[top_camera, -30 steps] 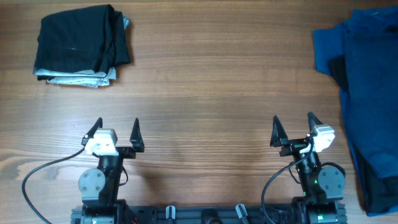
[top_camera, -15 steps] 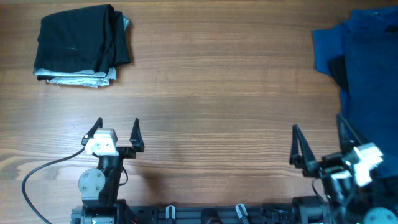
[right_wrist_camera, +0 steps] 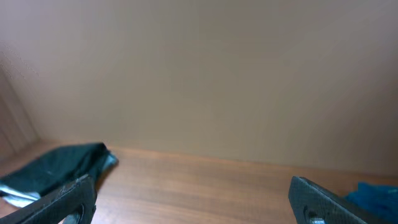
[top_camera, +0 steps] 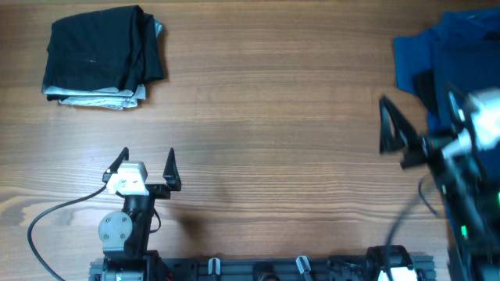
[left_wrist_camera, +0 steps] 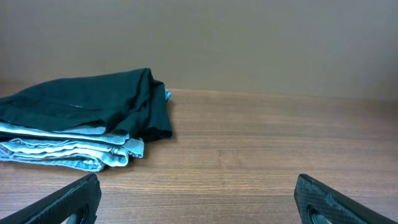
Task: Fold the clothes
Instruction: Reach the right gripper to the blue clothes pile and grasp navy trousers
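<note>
Blue clothes pile (top_camera: 461, 78) lies at the right edge of table (top_camera: 273, 101), long axis front-to-back. Folded stack (top_camera: 100, 55) far-left. R gripper (top_camera: 422, 117) raised high, short of pile, jaws spread, empty, so nearer arm. L gripper (top_camera: 146, 160) spread, empty, well apart.

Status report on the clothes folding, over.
Left gripper open, empty. Right gripper open, raised high, short of unfolded blue pile. Folded stack far left. Nothing in the way.

Folded stack (top_camera: 98, 53) upper left, blue clothes (top_camera: 412, 56) right — right end effector (top_camera: 418, 101) spread

robot lab: wooden table (top_camera: 258, 101), bare wall (right_wrist_camera: 199, 74)
</note>
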Motion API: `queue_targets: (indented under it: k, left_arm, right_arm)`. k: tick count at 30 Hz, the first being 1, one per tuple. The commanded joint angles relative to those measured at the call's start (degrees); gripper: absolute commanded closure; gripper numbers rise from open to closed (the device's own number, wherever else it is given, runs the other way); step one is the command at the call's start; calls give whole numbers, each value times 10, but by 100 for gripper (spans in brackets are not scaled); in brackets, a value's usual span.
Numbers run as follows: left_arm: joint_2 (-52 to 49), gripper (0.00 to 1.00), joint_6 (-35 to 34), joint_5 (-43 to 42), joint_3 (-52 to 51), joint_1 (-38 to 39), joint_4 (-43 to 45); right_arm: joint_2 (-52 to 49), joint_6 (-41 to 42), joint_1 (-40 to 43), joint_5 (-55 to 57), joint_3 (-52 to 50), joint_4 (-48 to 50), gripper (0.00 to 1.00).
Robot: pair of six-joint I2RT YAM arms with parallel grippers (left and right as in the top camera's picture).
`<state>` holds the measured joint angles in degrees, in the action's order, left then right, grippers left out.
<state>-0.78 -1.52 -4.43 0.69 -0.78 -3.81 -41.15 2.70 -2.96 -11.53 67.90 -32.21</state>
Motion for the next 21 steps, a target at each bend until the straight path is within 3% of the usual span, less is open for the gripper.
queue_targets:
  k: [1, 11, 21]
  left_arm:
    - [4, 0, 11, -9, -4, -1, -1]
    - [4, 0, 11, -9, -4, -1, -1]
    - [4, 0, 11, -9, -4, -1, -1]
  right_arm:
    - [-118, -24, -3, 51, 106, -37, 0]
    - [-393, -103, 42, 280, 276, -99, 0]
    - [-613, -87, 232, 282, 278, -7, 0]
